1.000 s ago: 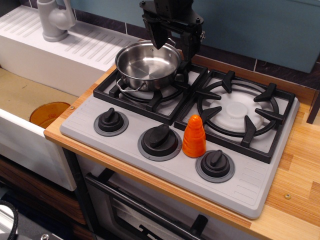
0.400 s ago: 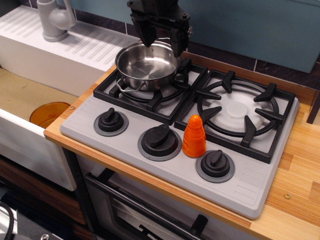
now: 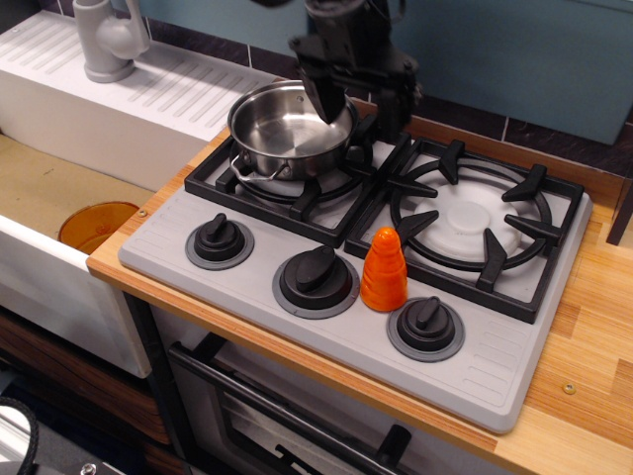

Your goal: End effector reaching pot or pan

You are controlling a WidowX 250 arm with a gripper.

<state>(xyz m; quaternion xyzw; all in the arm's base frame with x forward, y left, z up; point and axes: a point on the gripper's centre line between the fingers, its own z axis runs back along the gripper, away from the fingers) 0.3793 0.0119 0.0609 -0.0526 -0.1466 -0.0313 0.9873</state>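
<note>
The shiny steel pot (image 3: 285,134) sits on the back-left burner of the toy stove, with one wire handle toward the front left. The black gripper (image 3: 358,117) hangs over the pot's right rim and is open. Its left finger (image 3: 321,97) points down inside the pot near the right wall. Its right finger (image 3: 393,111) is outside the pot, over the grate. The rim lies between the fingers. I cannot tell whether a finger touches the pot. The pot's right handle is hidden behind the gripper.
An orange ridged cone (image 3: 384,269) stands at the stove's front between two of the three black knobs (image 3: 316,279). The right burner grate (image 3: 465,218) holds nothing. A sink with an orange plate (image 3: 96,224) and a grey faucet (image 3: 104,40) lies left. Wooden counter (image 3: 588,336) is at the right.
The gripper swung left, then came back to the right and lower, so its fingers now straddle the pot's right rim. The pot has not moved.
</note>
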